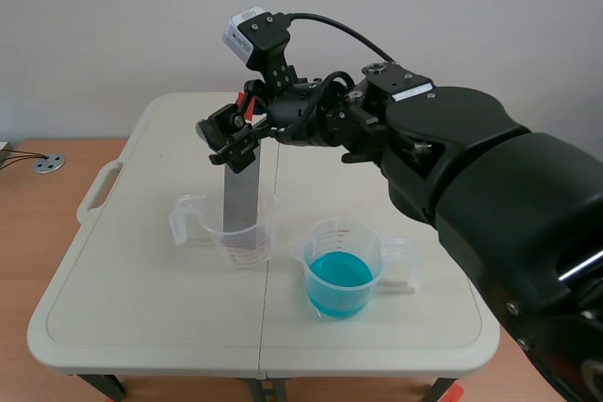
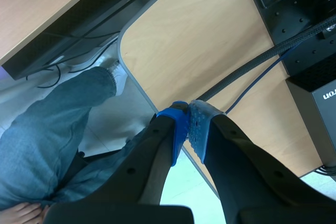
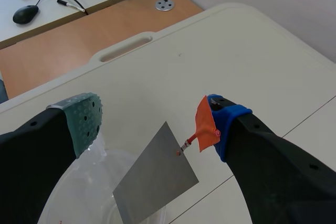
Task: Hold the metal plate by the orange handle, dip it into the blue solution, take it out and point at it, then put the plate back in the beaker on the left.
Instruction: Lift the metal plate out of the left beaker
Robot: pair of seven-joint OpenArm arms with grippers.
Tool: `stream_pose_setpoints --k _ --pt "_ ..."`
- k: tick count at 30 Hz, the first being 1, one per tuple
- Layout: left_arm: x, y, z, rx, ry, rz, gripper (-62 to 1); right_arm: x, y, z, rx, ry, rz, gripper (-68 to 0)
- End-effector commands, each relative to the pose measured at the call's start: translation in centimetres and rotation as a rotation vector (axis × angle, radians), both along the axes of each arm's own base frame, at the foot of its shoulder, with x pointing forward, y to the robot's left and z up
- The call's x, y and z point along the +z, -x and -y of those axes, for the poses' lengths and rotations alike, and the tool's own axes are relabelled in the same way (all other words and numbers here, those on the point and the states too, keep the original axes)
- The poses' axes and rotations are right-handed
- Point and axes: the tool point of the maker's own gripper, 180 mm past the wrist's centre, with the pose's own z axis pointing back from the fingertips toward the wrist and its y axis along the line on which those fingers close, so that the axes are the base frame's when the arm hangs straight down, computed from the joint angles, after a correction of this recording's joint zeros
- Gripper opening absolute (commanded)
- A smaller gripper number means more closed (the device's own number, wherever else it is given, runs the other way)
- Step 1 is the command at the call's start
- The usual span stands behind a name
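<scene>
Scene view: the white table [image 1: 141,308] filled the mid and lower frame. The R arm reached from the right edge across to upper centre. The right gripper [image 1: 234,141] hung above the left beaker [image 1: 267,237], left of centre. The metal plate [image 1: 241,200] stood in that beaker, near upright w/ a slight tilt. Its lower part was inside the clear wall and its top reached up to the gripper. The second beaker [image 1: 325,237] sat lower centre-right, just beside the first but not touching, w/ blue solution [image 1: 339,275] in its bottom half.

R wrist view: the fingers were spread wide, w/ nothing clamped. The orange handle [image 3: 206,124] lay against the blue pad [image 3: 231,116] of one finger. The grey-green pad [image 3: 84,119] of the other stood well apart from both handle and plate. The plate slanted down between the fingers into the beaker mouth under the gripper.

L wrist view: the left gripper [image 2: 188,124] was closed on nothing, its blue and grey pads pressed together. It was off the table. Ahead of it was a wooden desk [image 2: 210,40], and beside it a person's leg in jeans [image 2: 52,129]. The L arm didn't show in the scene view.
</scene>
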Motion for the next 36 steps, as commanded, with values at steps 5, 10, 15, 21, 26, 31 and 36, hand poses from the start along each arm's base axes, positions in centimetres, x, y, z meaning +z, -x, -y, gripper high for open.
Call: stream_pose_setpoints --k 5,10,15,21,26,31,36 --pt "0.3 -0.6 0.2 -0.001 0.007 0.020 -59.0 2.3 -0.9 -0.4 0.003 -0.032 0.053 -43.3" --pt "0.4 -0.6 0.2 -0.001 0.008 0.022 -59.0 2.3 -0.9 -0.4 0.003 -0.033 0.053 -52.2" --pt "0.4 -0.6 0.2 -0.001 0.008 0.022 -59.0 2.3 -0.9 -0.4 0.003 -0.032 0.053 -64.8" --pt "0.4 -0.6 0.2 -0.001 0.008 0.022 -59.0 2.7 -0.8 -0.5 0.003 -0.055 0.065 -66.2" --pt "0.4 -0.6 0.2 -0.001 0.008 0.022 -59.0 3.1 -0.9 -0.5 0.005 -0.075 0.077 -66.2" --pt "0.4 -0.6 0.2 -0.001 0.008 0.022 -59.0 3.8 -0.2 -1.1 0.048 -0.119 0.090 -66.2" --pt "0.4 -0.6 0.2 -0.002 0.008 0.021 -59.0 3.8 0.7 -1.4 0.075 -0.143 0.085 -66.0"
